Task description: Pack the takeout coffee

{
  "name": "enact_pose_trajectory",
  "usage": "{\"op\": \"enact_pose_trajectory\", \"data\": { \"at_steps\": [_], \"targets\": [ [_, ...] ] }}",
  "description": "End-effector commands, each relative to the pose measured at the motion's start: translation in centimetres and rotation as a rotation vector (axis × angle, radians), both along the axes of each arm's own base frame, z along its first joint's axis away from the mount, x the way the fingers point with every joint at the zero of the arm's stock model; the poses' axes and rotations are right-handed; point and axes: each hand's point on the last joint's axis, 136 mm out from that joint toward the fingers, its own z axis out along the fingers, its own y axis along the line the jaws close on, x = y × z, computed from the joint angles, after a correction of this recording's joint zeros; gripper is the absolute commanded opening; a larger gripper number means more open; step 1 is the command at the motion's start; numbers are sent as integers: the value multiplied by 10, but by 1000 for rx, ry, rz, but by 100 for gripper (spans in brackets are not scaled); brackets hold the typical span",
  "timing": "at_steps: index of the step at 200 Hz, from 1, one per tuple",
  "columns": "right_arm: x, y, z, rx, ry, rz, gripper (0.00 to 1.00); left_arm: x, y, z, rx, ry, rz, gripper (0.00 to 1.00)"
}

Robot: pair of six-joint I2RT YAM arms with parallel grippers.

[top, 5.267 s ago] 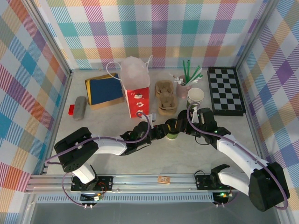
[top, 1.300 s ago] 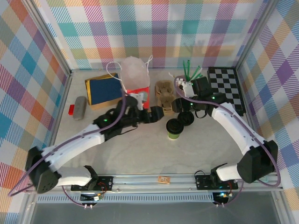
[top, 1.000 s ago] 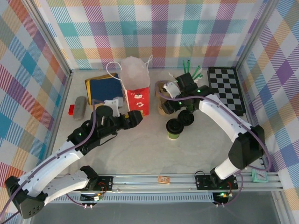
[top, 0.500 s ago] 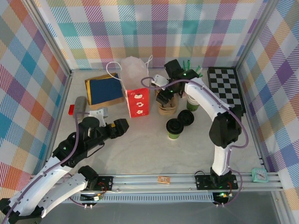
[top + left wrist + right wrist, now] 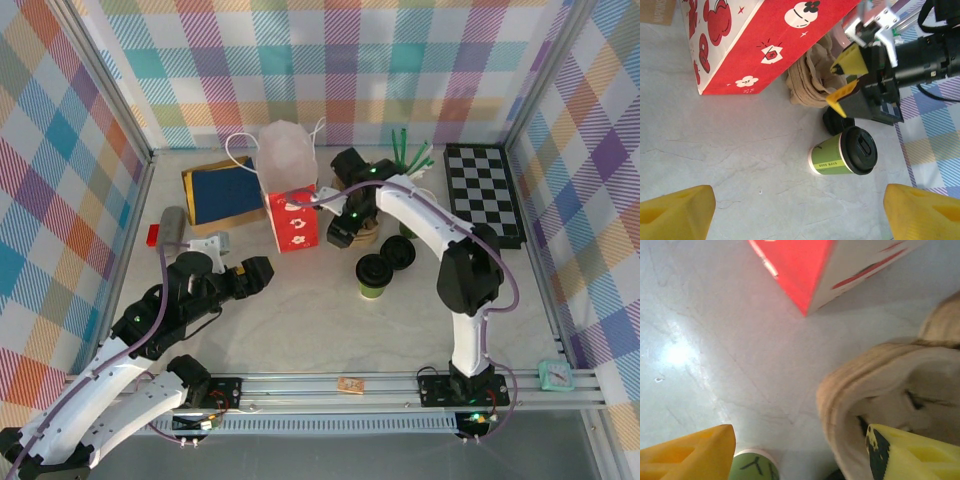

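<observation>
Top external, takeout coffee (image 5: 373,278) mid-table, bare tabletop (image 5: 300,335) nearside

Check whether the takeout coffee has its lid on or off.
On. The takeout coffee wears its round black lid, which covers the cup's mouth. A separate loose lid lies beside it.

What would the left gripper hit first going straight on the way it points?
Most likely the takeout coffee, slightly off the centre line of the left gripper, bare table between them; depth is hard to judge.
</observation>
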Motion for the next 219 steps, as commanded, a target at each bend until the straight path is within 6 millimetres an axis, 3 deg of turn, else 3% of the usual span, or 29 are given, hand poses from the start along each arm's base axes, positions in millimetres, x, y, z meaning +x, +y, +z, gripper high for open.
{"op": "enact_pose_trajectory", "data": {
  "at_steps": [1, 49, 114, 219],
  "targets": [
    [4, -9, 4, -20, -13, -57, 69, 0, 5, -10, 30, 12, 6, 87],
    [23, -13, 3, -53, -100, -91, 65, -3, 11, -11, 31, 5, 22, 87],
    [16, -12, -13, -49, -48, -87, 61, -2, 12, -12, 39, 7, 26, 87],
    [24, -9, -29, -49, -73, -87, 49, 0, 12, -16, 49, 18, 27, 87]
  ]
}}
